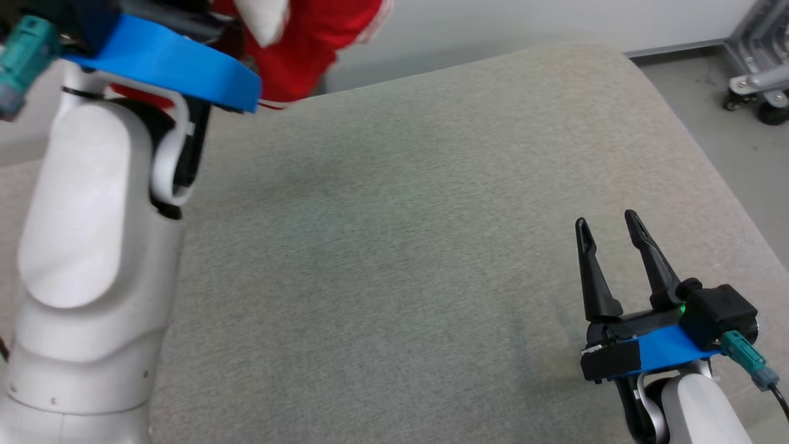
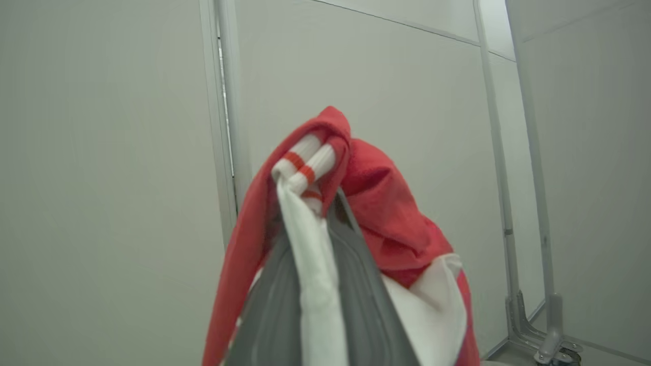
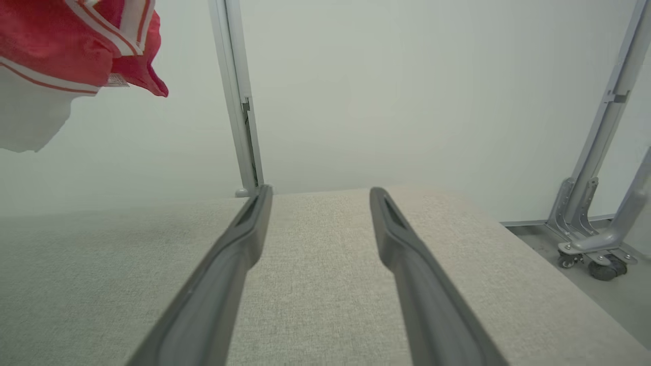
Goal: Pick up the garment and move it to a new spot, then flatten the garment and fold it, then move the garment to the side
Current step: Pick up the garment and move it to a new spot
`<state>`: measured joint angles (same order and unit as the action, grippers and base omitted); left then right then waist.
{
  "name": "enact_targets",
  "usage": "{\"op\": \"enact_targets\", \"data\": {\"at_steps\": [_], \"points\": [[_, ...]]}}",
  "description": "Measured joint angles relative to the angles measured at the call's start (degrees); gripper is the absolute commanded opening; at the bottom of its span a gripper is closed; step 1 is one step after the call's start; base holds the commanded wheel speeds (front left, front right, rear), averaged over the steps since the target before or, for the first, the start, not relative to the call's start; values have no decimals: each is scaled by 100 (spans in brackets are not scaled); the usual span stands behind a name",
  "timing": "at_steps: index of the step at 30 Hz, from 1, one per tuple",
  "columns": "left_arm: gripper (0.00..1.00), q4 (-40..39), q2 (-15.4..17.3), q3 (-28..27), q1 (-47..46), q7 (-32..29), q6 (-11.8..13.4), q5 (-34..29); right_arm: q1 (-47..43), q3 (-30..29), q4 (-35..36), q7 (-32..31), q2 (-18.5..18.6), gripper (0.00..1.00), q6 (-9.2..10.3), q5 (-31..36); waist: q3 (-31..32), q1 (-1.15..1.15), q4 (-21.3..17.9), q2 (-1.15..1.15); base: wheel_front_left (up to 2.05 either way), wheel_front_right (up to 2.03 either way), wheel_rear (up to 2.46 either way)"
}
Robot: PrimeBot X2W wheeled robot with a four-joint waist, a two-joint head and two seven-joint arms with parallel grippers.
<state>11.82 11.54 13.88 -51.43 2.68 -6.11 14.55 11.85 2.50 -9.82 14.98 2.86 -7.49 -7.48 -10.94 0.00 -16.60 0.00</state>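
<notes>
Hanging garment (image 2: 386, 213), pinched between left fingers (image 2: 361, 305)

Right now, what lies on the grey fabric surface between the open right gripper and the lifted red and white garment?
Nothing. In the head view the grey fabric surface is bare between the right gripper and the red and white garment.

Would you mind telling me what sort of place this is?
Probably a robot test lab, not a home: plain pale partition panels, a grey metal wheeled stand, and a broad beige fabric-covered worktable.
</notes>
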Motion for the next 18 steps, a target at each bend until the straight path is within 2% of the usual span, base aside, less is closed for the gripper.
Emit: {"op": "enact_targets", "data": {"at_steps": [4, 8, 18], "points": [[0, 126, -147, 233, 241, -4, -16, 59, -1, 21, 51, 5, 1, 100, 0, -69, 1, 0, -227, 0, 0, 0, 0], [0, 394, -287, 466, 699, 76, -43, 122, 7, 3, 93, 5, 0, 100, 0, -78, -33, 0, -269, 0, 0, 0, 0], [0, 1556, -569, 1216, 1958, 458, -96, 314, 30, -88, 133, 7, 1, 100, 0, -48, -94, 0, 11, 0, 0, 0, 0]]}}
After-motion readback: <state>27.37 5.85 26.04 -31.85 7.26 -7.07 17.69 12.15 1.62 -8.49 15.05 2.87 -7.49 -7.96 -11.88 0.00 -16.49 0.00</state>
